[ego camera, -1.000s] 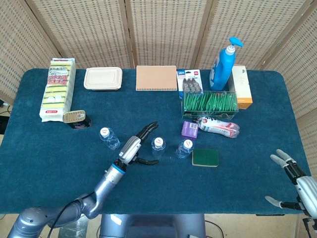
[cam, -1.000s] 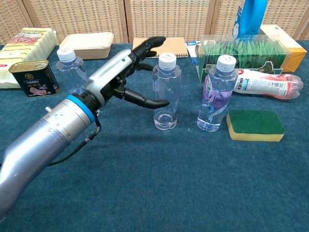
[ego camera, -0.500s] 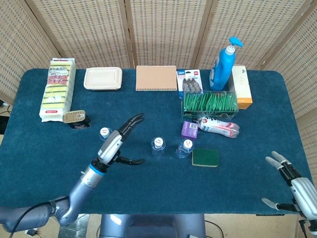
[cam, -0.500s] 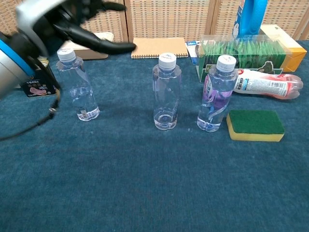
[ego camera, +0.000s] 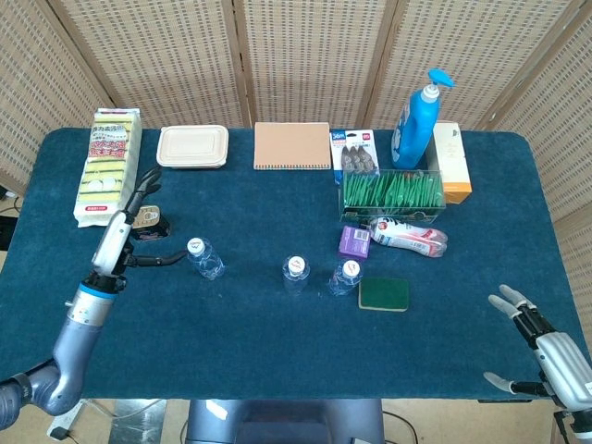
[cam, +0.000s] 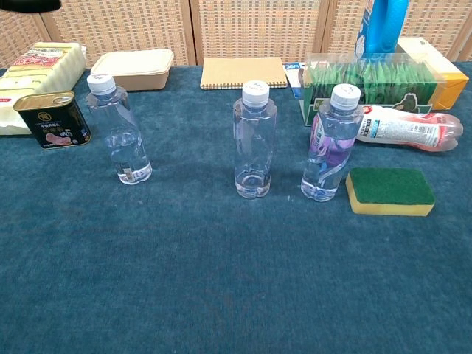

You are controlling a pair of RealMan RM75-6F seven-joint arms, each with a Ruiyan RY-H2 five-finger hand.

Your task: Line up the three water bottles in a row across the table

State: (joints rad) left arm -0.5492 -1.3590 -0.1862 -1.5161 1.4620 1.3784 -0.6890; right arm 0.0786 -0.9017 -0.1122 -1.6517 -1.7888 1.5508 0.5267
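Nearest the robot, the front strip of the counter [ego camera: 277, 361] is bare blue cloth from edge to edge. The right hand [ego camera: 541, 347] hangs at the near right corner, just inside the counter's front edge, fingers spread and holding nothing. The left hand [ego camera: 125, 231] is raised over the left side of the counter, fingers apart and thumb pointing toward the left bottle [ego camera: 202, 257], apart from it and empty.

The three water bottles stand upright in a loose row across the middle. The left bottle stands well apart from the middle bottle [ego camera: 295, 274], with open cloth between them. The right bottle [ego camera: 345, 276] stands near the middle one, with only a narrow gap. A green sponge [ego camera: 384, 294] lies just beside the right bottle on its right. To the right of the sponge the cloth runs open to the right edge.

Behind the left bottle a small tin can [ego camera: 141, 222] sits near the left hand. Behind the right bottle lie a purple packet [ego camera: 353, 242] and a tube on its side [ego camera: 409, 235], then a clear box of green packets [ego camera: 392, 194].

Along the far edge sit a sponge pack [ego camera: 108, 166], a lidded container [ego camera: 192, 146], a notebook [ego camera: 292, 145], a blister pack [ego camera: 355, 153], a blue pump bottle [ego camera: 415, 118] and an orange box [ego camera: 450, 162].
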